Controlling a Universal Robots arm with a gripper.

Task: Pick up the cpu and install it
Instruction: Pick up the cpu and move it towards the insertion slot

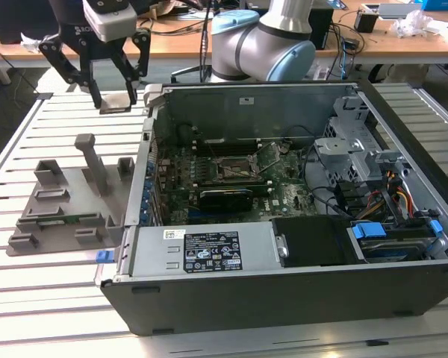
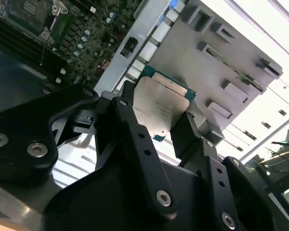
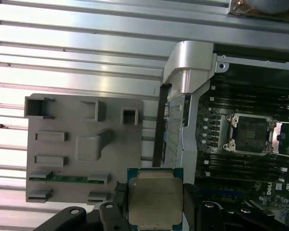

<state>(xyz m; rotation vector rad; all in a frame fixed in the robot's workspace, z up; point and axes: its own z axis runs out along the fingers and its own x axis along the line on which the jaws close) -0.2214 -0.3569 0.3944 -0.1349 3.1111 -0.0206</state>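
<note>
My gripper [image 1: 113,101] hangs above the slatted table at the exterior view's left, outside the open computer case and beyond the grey tray [image 1: 60,201]. It is shut on the cpu [image 1: 116,103]. In both wrist views the cpu [image 3: 155,199] [image 2: 159,108] is a flat square chip with a dull silver top and a green rim, pinched on two opposite edges by the black fingers [image 2: 127,113]. The empty black socket [image 1: 235,168] with its metal frame lies on the motherboard inside the case, also seen in the first wrist view [image 3: 250,134].
The case wall [image 1: 145,149] stands between the gripper and the motherboard. A green strip lies in a slot of the tray [image 3: 62,178]. Drive cages and cables [image 1: 373,186] fill the case at the exterior view's right. The arm's base [image 1: 269,45] is behind the case.
</note>
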